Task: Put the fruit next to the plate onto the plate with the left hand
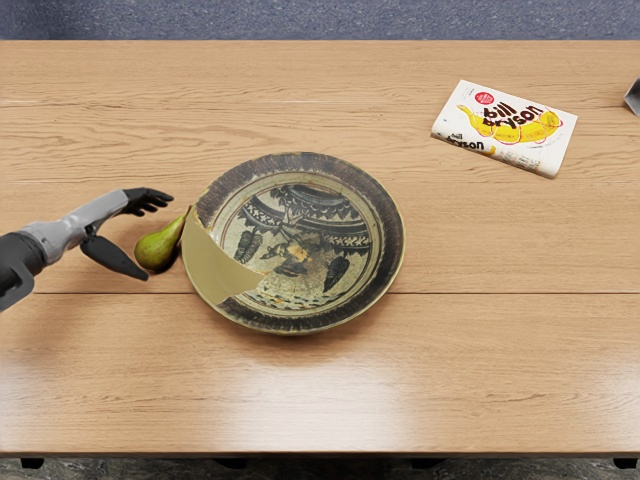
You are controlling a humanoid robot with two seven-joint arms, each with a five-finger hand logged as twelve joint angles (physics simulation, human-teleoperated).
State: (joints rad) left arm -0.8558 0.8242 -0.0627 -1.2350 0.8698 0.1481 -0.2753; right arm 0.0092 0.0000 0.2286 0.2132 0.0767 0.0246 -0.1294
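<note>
- Wooden table (480, 350) with pale, long-grained boards fills almost the whole frame, and a strip of blue-grey floor (320, 18) runs along the top edge.
- Just left of centre sits a large round plate (392, 235). It has a dark rim and dark painted figures and patterns on a tan ground.
- A plain tan patch with no pattern covers the plate's left side and breaks the dark rim there.
- The fruit, a green pear (160, 245), lies on its side on the bare table at centre left. It is off the plate, tight against the plate's left rim, with its narrow end pointing up towards the rim.
- The robot's left hand (112, 212) comes in from the left edge of the frame on a grey forearm and stops just left of the pear.
- The hand is spread wide and grips nothing. Its dark fingers (150, 200) reach out above the pear and its dark thumb (115, 258) angles below it, so the pear's fat end sits in the gap between them.
- Whether any fingertip touches the pear cannot be told from this view.
- In the upper right of the frame, well apart from the plate, a white paperback book (505, 128) lies flat and slightly turned. Its cover has a yellow drawing and dark lettering.
- A small grey object (633, 97) pokes in at the right edge beside the book, cut off too much to identify.
</note>
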